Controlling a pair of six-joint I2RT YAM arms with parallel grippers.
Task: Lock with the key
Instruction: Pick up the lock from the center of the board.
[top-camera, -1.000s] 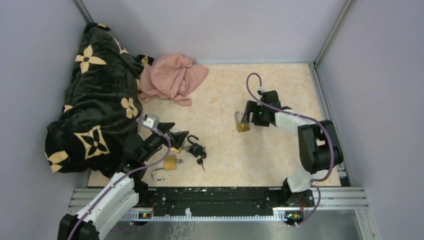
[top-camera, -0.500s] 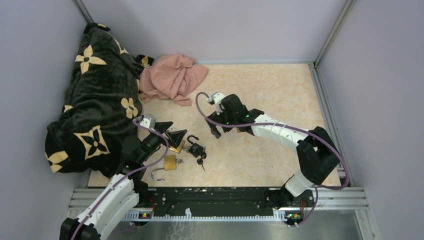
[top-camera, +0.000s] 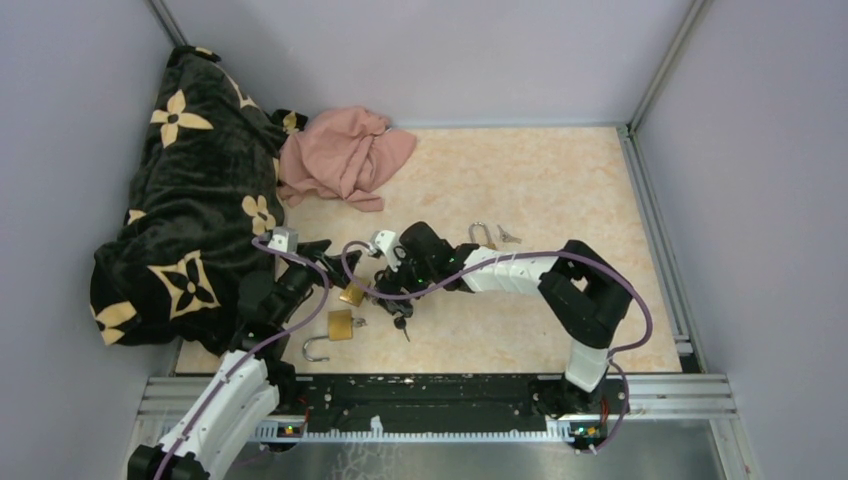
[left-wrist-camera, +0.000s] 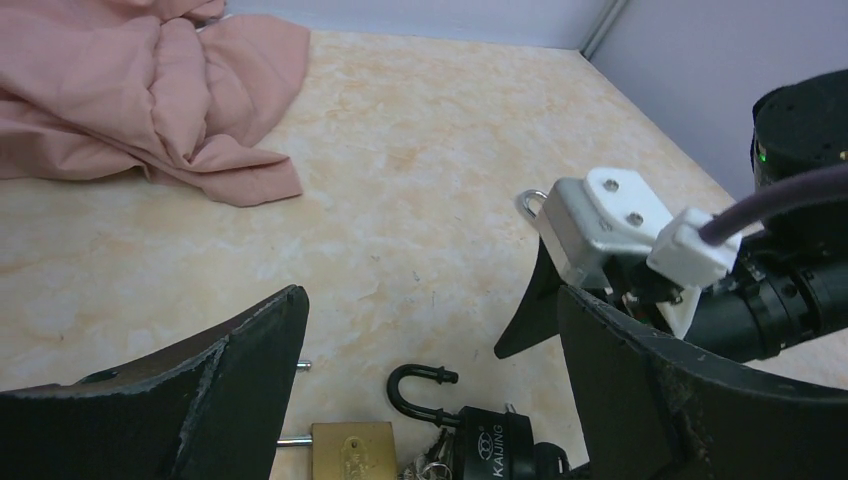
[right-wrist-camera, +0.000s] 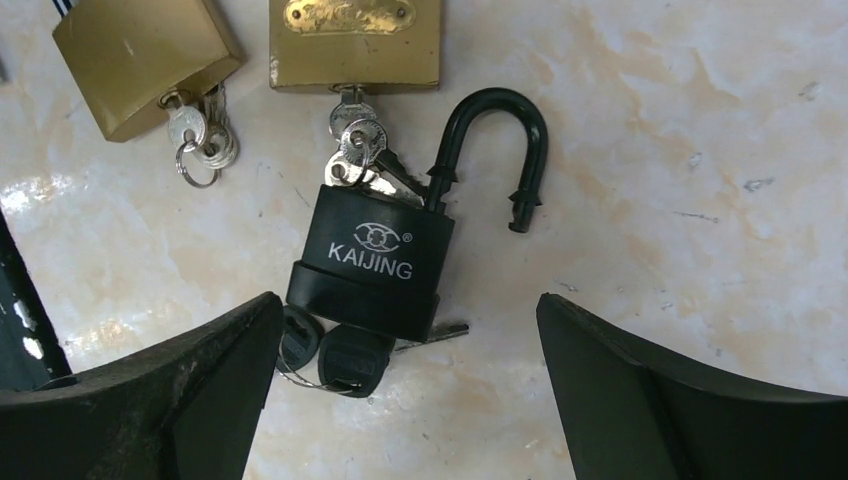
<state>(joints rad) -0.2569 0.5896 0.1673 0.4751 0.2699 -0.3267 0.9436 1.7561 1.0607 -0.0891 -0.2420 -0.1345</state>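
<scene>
Top view: the left pincer (top-camera: 333, 262) and right pincer (top-camera: 388, 278) both gape wide and empty, left of centre on the surface (top-camera: 540, 180).

Left wrist view: one black padlock (left-wrist-camera: 490, 445) lies at the bottom edge.

Right wrist view: that padlock lies at centre with its shackle open, between the fingers and untouched. Two brass padlocks (right-wrist-camera: 355, 45) lie along the top, and all three have keys (right-wrist-camera: 340, 355) inserted.

Both the left arm (top-camera: 225, 405) and right arm (top-camera: 500, 270) have white shells with chunky black joints, and a purple cable (left-wrist-camera: 790, 192) on each. The fingers (right-wrist-camera: 150, 400) are scuffed matte-black wedges. Right wrist's got a silver two-screw bracket (left-wrist-camera: 598, 215) and a white plug (left-wrist-camera: 690, 250).
</scene>
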